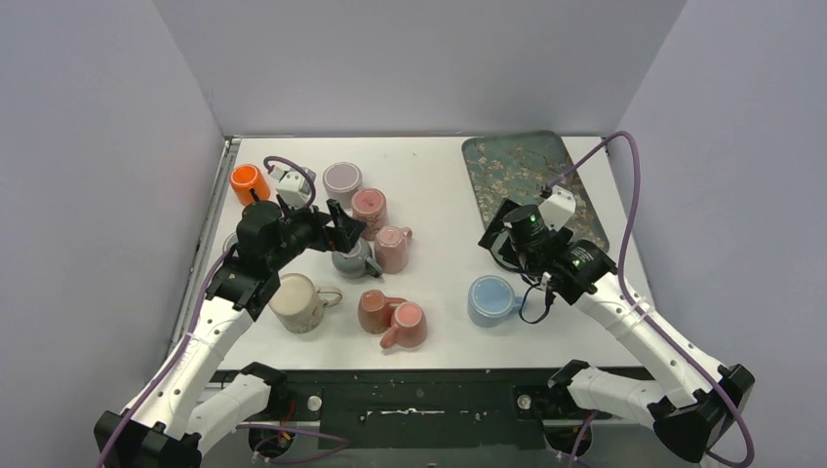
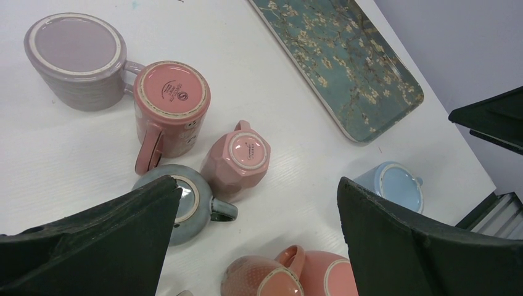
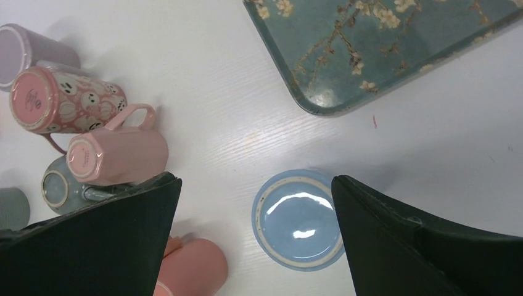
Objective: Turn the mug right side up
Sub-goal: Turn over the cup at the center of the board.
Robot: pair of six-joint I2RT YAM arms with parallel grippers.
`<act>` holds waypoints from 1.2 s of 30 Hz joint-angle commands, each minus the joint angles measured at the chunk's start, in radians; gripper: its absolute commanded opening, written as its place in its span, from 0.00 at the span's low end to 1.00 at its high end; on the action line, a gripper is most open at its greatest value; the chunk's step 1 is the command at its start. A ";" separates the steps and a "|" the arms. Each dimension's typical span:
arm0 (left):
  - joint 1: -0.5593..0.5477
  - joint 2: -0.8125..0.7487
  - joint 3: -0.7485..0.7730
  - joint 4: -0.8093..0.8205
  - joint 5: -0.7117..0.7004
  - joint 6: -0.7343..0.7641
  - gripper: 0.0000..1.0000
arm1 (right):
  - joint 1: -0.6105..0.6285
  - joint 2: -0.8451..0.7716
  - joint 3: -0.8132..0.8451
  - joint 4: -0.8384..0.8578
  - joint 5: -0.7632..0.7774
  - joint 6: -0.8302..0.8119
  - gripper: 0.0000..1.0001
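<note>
Several mugs stand base-up on the white table. A light blue mug (image 1: 492, 300) (image 3: 299, 221) sits upside down at the right, and my right gripper (image 1: 503, 253) (image 3: 256, 180) hovers open above it with nothing between its fingers. My left gripper (image 1: 341, 227) (image 2: 259, 185) hangs open and empty over the middle cluster. Its left finger partly hides an inverted grey-blue mug (image 1: 351, 259) (image 2: 198, 208). A pink faceted mug (image 1: 393, 249) (image 2: 237, 159) stands base-up just beyond it.
A pink smiley mug (image 1: 370, 210), a lilac mug (image 1: 342, 178) and an orange mug (image 1: 249, 182) stand behind. A cream mug (image 1: 297, 302) and two salmon mugs (image 1: 390, 317) are near the front. A floral tray (image 1: 531, 180) lies at the back right.
</note>
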 commanded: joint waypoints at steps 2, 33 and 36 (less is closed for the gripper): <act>0.001 -0.040 -0.025 0.052 -0.059 -0.042 0.97 | -0.069 0.048 0.049 -0.163 0.040 0.196 0.96; 0.001 -0.088 -0.075 0.062 -0.076 0.024 0.97 | -0.305 -0.002 -0.338 -0.058 -0.247 0.524 0.59; 0.001 -0.092 -0.081 0.064 -0.074 0.027 0.97 | -0.306 0.005 -0.349 -0.043 -0.266 0.534 0.59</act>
